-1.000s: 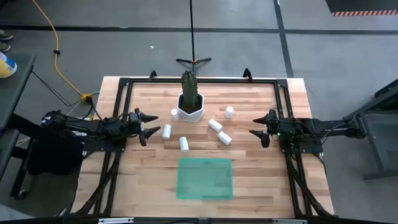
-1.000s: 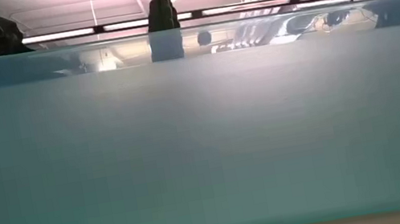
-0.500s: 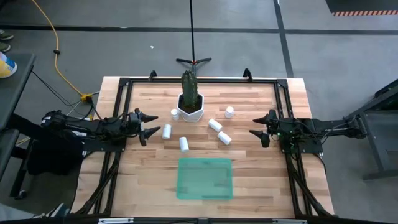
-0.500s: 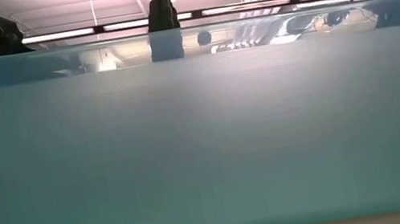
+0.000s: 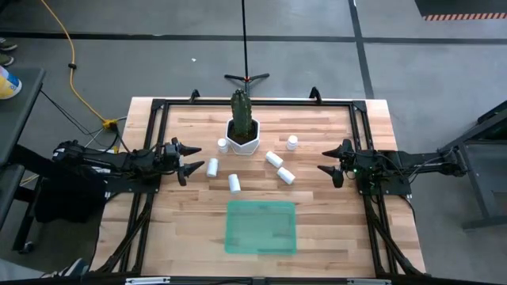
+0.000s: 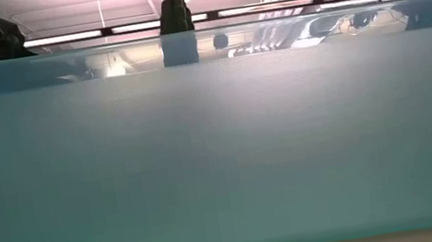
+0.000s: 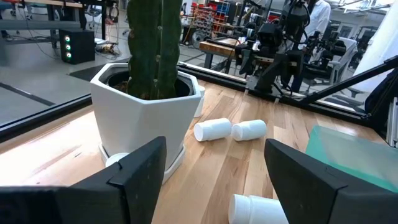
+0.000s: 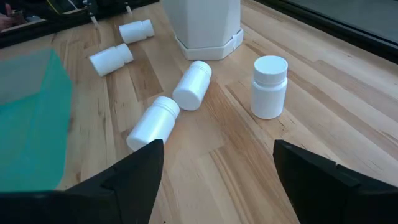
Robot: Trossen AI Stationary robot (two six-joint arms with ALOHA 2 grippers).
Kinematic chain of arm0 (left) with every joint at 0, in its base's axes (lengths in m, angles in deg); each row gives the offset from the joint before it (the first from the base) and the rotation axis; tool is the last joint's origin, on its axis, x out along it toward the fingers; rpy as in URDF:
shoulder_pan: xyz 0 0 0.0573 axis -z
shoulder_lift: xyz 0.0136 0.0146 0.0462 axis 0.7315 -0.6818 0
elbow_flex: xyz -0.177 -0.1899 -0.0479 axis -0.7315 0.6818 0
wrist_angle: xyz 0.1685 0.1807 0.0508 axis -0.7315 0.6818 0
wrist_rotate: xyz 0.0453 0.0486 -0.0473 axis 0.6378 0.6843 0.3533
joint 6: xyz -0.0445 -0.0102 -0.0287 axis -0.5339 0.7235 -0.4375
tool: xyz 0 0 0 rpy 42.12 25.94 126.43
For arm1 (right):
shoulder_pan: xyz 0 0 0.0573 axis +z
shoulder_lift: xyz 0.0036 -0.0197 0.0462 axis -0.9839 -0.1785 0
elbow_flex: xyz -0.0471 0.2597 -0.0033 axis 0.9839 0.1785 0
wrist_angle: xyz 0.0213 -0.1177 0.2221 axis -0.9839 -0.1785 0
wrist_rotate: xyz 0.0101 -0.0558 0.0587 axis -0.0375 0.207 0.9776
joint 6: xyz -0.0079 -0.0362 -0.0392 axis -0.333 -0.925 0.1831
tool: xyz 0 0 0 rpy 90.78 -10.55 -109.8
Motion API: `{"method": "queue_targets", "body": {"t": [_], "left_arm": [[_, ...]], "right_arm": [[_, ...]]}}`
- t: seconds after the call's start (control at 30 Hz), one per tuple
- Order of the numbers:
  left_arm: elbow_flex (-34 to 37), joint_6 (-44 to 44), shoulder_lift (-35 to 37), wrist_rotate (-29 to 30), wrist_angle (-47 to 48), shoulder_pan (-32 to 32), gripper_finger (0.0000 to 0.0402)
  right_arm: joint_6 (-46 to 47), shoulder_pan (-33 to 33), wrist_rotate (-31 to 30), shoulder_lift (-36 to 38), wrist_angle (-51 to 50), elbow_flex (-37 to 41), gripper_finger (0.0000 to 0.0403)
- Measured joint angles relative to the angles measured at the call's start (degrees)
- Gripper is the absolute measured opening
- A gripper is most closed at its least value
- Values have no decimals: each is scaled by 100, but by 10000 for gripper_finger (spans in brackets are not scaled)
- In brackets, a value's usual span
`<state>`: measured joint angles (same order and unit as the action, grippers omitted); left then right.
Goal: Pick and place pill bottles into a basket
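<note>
Five small white pill bottles lie scattered on the wooden surface point(image 5: 333, 229) around a white plant pot point(image 5: 242, 139) holding a cactus point(image 5: 242, 108). One bottle point(image 5: 292, 142) stands upright to the right of the pot, and another point(image 5: 222, 146) stands upright just left of it. Three lie on their sides: one point(image 5: 211, 167) nearest the left hand point(image 5: 188, 159), one point(image 5: 234, 184) just above the basket point(image 5: 261, 226), and a pair, point(image 5: 274, 159) and point(image 5: 286, 176), close together toward the right hand point(image 5: 332, 164).

Both hands hover at the surface's edges with fingers spread wide, holding nothing. The green basket sits empty near the front edge.

The bottles look like light, rigid plastic with smooth sides, so they probably will not crush but could slip or roll. The ones on their sides are likely to roll away if nudged along their round flank; closing across the body, with fingers on opposite sides of the cylinder, seems safest. The upright one point(image 8: 269, 86) offers the easiest hold: around the body below the cap. The two lying close together point(image 8: 192, 85) point(image 8: 153, 123) nearly touch, so taking one may disturb the other.
</note>
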<state>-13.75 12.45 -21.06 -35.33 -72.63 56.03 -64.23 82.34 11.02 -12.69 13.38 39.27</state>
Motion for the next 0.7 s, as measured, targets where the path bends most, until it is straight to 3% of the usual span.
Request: {"method": "queue_targets", "body": {"t": [0.37, 0.7], "left_arm": [[1, -24, -1, -11, -28, 1, 305], [0, -1375, -2, -651, -48, 0, 305]], "right_arm": [[0, 1, 1, -1, -1, -1, 293], [0, 1, 1, 0, -2, -1, 293]]}}
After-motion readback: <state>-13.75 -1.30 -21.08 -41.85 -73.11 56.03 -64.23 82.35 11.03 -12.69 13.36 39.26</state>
